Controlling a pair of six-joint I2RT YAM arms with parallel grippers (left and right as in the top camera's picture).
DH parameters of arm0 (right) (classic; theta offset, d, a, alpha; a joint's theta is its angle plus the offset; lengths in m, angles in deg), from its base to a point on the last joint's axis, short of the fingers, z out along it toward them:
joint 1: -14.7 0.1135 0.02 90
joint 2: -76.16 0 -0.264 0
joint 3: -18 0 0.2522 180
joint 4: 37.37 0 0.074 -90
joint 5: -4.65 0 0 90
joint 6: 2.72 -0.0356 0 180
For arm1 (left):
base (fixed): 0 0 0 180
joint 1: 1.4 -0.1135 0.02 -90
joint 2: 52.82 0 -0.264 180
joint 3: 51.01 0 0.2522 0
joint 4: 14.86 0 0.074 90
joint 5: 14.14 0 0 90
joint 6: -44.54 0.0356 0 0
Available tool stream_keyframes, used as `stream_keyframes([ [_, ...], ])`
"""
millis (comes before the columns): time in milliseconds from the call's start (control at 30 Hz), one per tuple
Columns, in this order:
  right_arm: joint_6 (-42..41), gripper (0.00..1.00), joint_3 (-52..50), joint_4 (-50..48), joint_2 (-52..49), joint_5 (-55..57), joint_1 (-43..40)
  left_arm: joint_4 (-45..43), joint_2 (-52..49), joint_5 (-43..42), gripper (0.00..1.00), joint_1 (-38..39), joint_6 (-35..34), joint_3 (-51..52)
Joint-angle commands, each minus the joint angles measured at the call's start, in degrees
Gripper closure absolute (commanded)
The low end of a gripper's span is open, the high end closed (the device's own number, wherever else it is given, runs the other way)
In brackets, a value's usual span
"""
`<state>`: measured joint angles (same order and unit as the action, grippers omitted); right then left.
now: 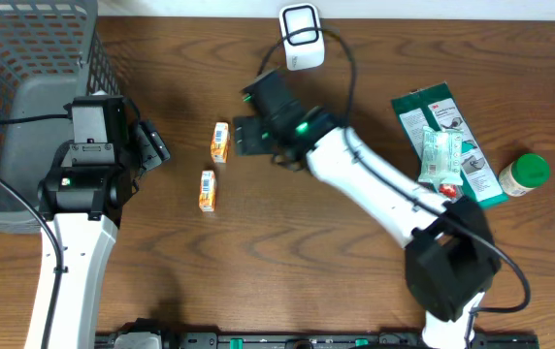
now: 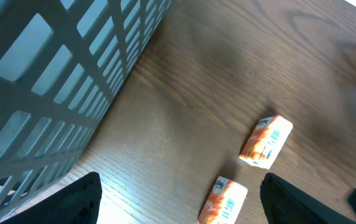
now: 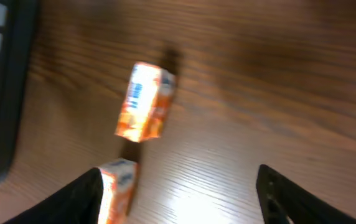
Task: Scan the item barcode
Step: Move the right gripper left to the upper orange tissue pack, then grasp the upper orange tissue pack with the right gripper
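Overhead: basket left, scanner top, packet right.

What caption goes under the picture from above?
Left gripper and right gripper, both open, beside two orange boxes on the table.

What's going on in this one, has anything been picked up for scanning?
Nothing is held yet. The right pincer hangs open just beside the upper orange box. The lower orange box lies a little apart from it on the table. The left pincer is open too, next to the grey basket. The white scanner sits untouched at the table's far edge.
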<state>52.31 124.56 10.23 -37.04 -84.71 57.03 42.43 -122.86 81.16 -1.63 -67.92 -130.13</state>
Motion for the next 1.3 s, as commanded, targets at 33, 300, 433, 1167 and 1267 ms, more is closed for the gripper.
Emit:
stream_keyframes([
  [33, -4.46, 0.27, 0.68, -2.4, -3.08, 8.15, 4.11, 0.17, -0.07, 0.76, 0.17, -0.24, 0.35, 0.0],
  [300, -6.36, 0.29, 0.68, -3.21, -5.66, 7.17, 7.32, 0.17, -0.07, 0.76, 0.17, -0.24, 0.35, 0.0],
  [433, -6.36, 0.26, 0.68, -2.45, -5.66, 5.75, 8.0, 0.17, -0.07, 0.76, 0.17, -0.24, 0.35, 0.0],
  [1167, -8.24, 0.33, 0.68, -13.35, -10.08, 3.85, 4.5, 0.17, -0.07, 0.76, 0.17, -0.24, 0.35, 0.0],
  [1267, -10.47, 0.32, 0.68, -14.91, -12.02, 7.13, 5.2, 0.17, -0.07, 0.76, 0.18, -0.24, 0.35, 0.0],
])
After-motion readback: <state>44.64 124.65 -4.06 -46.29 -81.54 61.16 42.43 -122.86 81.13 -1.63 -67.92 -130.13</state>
